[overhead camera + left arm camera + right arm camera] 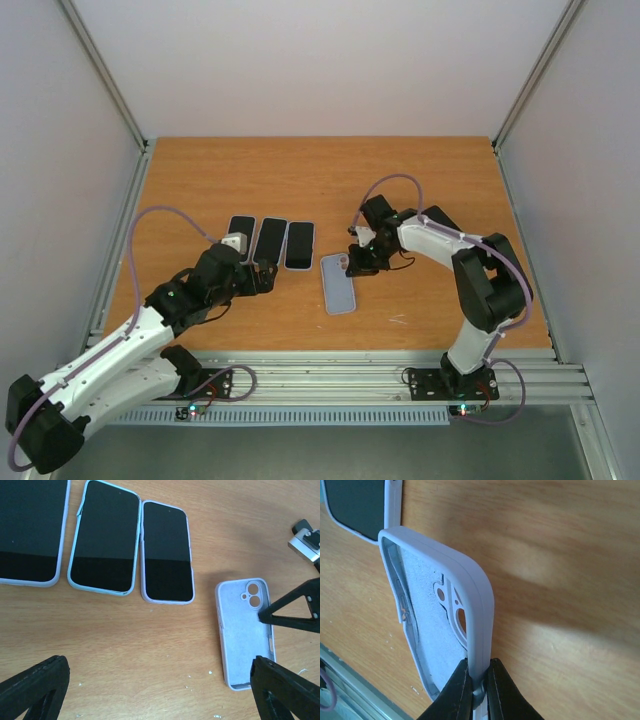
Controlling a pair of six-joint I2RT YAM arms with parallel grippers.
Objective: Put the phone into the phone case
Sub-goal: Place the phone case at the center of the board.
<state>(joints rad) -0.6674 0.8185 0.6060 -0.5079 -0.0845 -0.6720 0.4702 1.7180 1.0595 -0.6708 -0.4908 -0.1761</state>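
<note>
Now our phone case [339, 284] lies open-side up on the table [200, 180], long axis running near to far, and our right gripper [349, 262] is clamped on its far-end rim. Just left, the nearest phone [300, 245] lies parallel, closer to our left gripper [262, 276], whose jaws stand apart.

three dark-screened phones [270, 240] in a row — pale blue phone case [340, 290] just beside, black right gripper [349, 263] on its far end.
</note>
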